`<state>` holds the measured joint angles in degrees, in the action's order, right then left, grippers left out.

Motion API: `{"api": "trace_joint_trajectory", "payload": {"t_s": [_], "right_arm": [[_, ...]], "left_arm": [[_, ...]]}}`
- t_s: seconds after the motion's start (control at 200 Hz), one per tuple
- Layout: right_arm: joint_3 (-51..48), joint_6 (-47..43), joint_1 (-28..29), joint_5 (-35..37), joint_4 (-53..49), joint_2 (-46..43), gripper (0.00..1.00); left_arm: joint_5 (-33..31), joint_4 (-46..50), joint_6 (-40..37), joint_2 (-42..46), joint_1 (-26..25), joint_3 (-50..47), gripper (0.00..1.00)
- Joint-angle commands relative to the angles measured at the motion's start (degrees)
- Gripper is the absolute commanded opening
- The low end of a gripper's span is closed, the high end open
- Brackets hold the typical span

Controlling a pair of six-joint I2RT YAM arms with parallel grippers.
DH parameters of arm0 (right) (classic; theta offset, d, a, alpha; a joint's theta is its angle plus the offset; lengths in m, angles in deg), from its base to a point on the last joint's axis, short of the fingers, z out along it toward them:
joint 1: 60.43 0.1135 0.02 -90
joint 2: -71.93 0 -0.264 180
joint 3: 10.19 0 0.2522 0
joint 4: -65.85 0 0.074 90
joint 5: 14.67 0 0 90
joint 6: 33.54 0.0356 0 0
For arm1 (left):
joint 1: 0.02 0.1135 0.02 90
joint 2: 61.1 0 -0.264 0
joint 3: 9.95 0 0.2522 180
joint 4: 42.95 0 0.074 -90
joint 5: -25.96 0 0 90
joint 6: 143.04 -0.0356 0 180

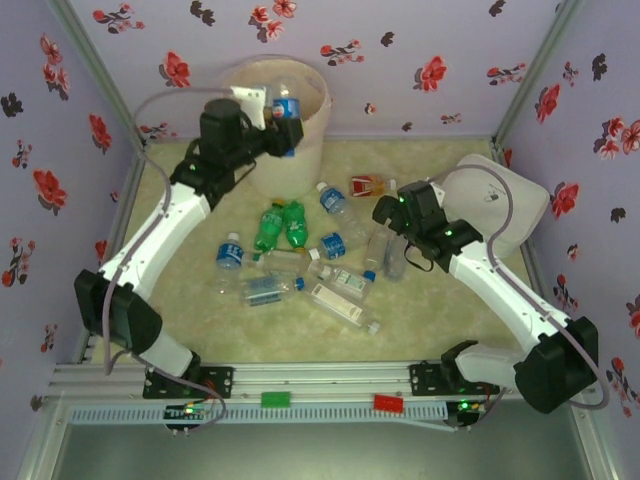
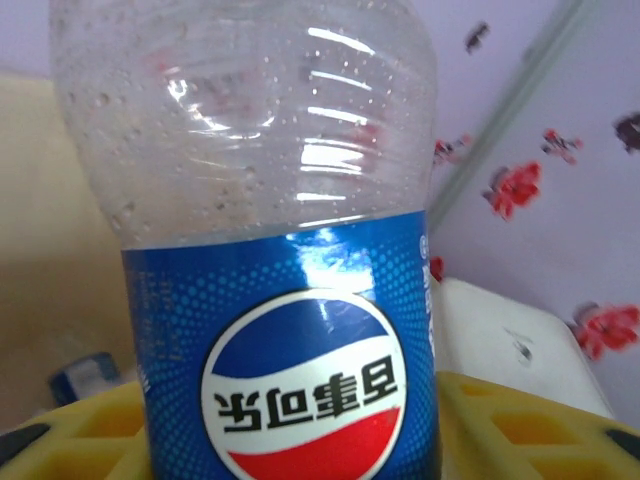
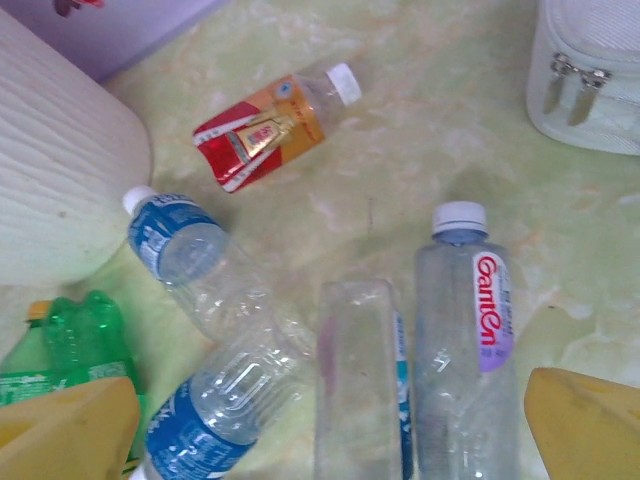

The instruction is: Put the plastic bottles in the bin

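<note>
Over the open top of the bin [image 1: 318,95], at the back of the desk [image 1: 300,345], a little left of centre, the left tool [image 1: 282,130] holds a Pepsi bottle [image 1: 287,108]. Its yellow fingers [image 2: 80,430] press on both sides of the blue label, so it's closed tight on that bottle. The bottle looks to be right above the bin's mouth. I think this step is almost done: the fingers just need to let go & it should drop in. If it's too near the rim it could bump & fall outside, but I can't tell that for sure.

The rest of the plastic bottles [image 1: 335,283] lie flat in a heap in the middle of the desk, btw the two arms. The right tool [image 3: 330,425] hangs just over the right end of the heap w/ its fingers wide apart, holding nothing. A Ganten bottle [image 3: 465,330] & a square clear bottle [image 3: 355,390] lie side by side under the gap. Their long sides run straight away from the tool, w/ the Ganten cap at the far end. So the fingers would close on the sides, not the ends. The right arm is much nearer to these two than the left. They lie very close together, so it may grab two at once
</note>
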<state>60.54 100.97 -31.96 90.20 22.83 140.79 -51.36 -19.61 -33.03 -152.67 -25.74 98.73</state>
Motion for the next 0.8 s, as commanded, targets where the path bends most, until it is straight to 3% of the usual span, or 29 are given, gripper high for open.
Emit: {"api": "trace_joint_trajectory", "payload": {"t_s": [0.0,0.315,0.51,0.63,0.795], "right_arm": [[-1.2,-0.4,-0.3,2.8,-1.6,-0.9,1.0],[-3.7,-3.6,-0.2,1.0,-1.6,-3.4,1.0],[-7.7,-6.6,-0.2,-3.3,1.5,-6.8,1.0],[-9.9,-6.6,-0.2,-3.2,3.0,-8.8,1.0],[-11.9,-7.4,-0.2,-2.9,5.5,-10.0,1.0]], "left_arm": [[-0.9,7.8,-4.0,-6.4,2.8,11.0,0.48],[-5.3,23.6,-7.8,-28.2,7.1,42.6,0.48],[-5.8,31.0,-7.9,-39.0,7.7,54.5,0.5],[-6.3,31.1,-7.8,-39.8,7.8,53.6,0.59],[-6.3,30.5,-7.6,-39.3,7.8,52.9,0.86]]}}
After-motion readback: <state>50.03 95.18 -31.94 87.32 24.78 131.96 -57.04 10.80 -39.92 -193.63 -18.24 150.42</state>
